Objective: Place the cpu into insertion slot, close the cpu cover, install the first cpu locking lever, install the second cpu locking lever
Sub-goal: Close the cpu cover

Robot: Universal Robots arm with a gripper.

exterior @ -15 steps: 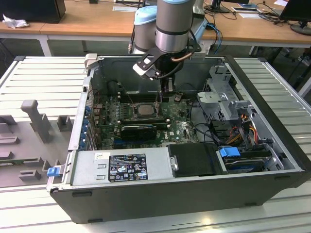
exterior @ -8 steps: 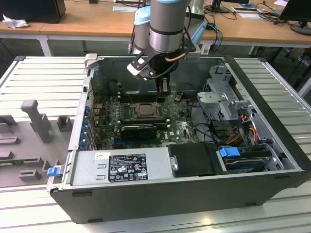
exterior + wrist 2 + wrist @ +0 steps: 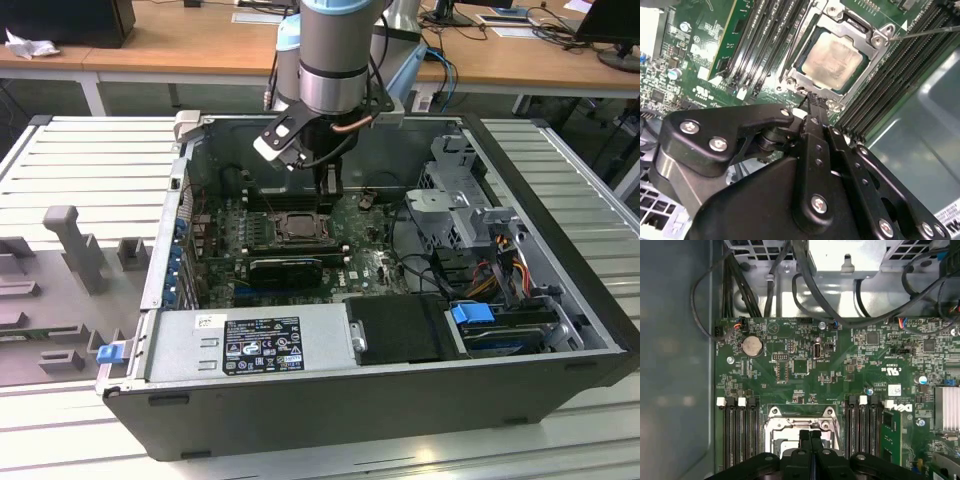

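We note tool (image 3: pixel 812 99) closed, fingers together, gripping nothing, tip just beside cpu cover (image 3: pixel 863 80) edge. We find cpu (image 3: pixel 832 60) seated in insertion slot (image 3: pixel 300 226), cover lying flat over it.

Exterior view looks down from afar; both wrist views closely share the insertion slot (image 3: pixel 836 24) (image 3: pixel 790 423).

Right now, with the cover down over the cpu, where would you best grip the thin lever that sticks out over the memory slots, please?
Probably the lever's bare straight stretch, away from the cover. It is a thin wire rod crossing the memory slots, so come from above and pinch across its width.
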